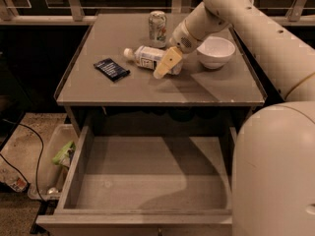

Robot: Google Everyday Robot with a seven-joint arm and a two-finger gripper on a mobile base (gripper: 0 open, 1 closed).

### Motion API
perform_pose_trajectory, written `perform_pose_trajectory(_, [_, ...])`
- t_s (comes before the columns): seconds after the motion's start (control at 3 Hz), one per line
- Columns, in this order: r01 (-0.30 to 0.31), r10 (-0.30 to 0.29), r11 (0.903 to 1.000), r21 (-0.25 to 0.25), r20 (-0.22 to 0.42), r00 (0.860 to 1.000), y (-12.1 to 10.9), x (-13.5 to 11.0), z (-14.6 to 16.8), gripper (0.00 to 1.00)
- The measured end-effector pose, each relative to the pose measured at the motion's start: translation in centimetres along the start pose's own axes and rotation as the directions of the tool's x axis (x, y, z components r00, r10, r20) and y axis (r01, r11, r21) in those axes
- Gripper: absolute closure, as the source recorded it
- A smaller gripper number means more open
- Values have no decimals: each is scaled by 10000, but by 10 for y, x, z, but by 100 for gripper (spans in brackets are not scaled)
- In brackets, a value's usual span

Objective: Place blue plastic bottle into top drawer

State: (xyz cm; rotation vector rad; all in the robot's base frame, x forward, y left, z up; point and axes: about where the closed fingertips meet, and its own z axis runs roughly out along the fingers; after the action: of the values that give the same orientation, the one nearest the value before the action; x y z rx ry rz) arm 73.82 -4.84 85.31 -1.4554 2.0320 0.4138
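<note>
Arm: the pale robot arm (256, 28) comes in from the right and reaches over the back of the tabletop.
Cabinet: grey, with a flat tabletop (211, 87).
Drawer: the top drawer (147, 181) is pulled out toward the camera below the tabletop, its flat grey bottom bare.
Bowl: a white bowl (215, 51) stands at the right rear of the tabletop, near the gripper.
Bottle: the blue plastic bottle (147, 57) lies on its side on the tabletop, white cap pointing left, in front of the can.
Gripper: the gripper (165, 65) is at the bottle's right end, angled down and left across it; spread or pinching, I cannot tell.
Can: a green-and-white can (157, 28) stands upright behind the bottle.
Packet: a dark flat packet (111, 69) lies left of the bottle, apart from it.
</note>
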Motion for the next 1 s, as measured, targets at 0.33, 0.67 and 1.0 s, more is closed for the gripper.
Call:
perform_pose_trajectory(0.33, [-238, 238, 9997, -36, 20, 9997, 0, 0, 4, 0])
perform_pose_trajectory(0.67, [-227, 227, 9997, -41, 19, 9997, 0, 0, 4, 18])
perform_pose_trajectory(1.0, [-227, 227, 9997, -41, 19, 9997, 1, 0, 4, 40])
